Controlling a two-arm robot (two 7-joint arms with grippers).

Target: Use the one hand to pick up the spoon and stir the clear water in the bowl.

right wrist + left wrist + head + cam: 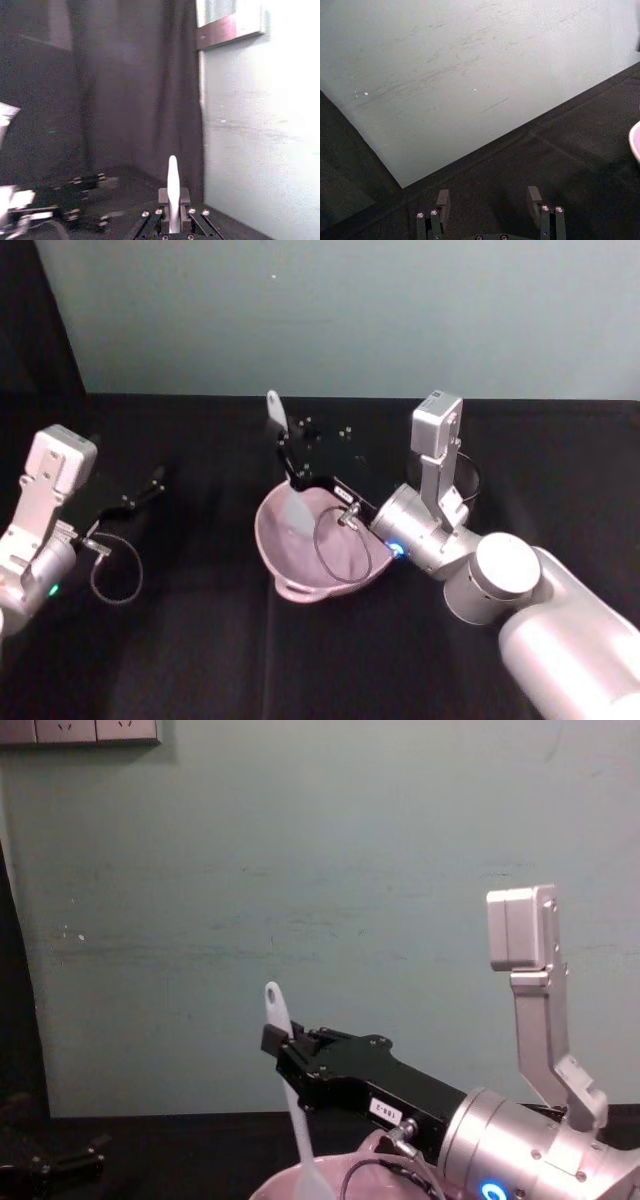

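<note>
Black-draped tabletop [200, 650], teal wall [330, 310] behind, and the stir is on.
And the right black two-fingered gripper [293, 473] pinches the long white plastic spoon [277, 418] by the upper handle, holding it nearly upright, paddle head down inside the wide pale pink bowl [285, 562], toward its far-left side; the water itself is hard to make out. For a clean stir, I'd say: keep that pinch firm, sweep slow circles well inside the rim, head low, so the likely light bowl doesn't skid or slop. Over on the left, the left gripper [488, 194] sits parked above the tabletop, fingers spread, holding nothing.
</note>
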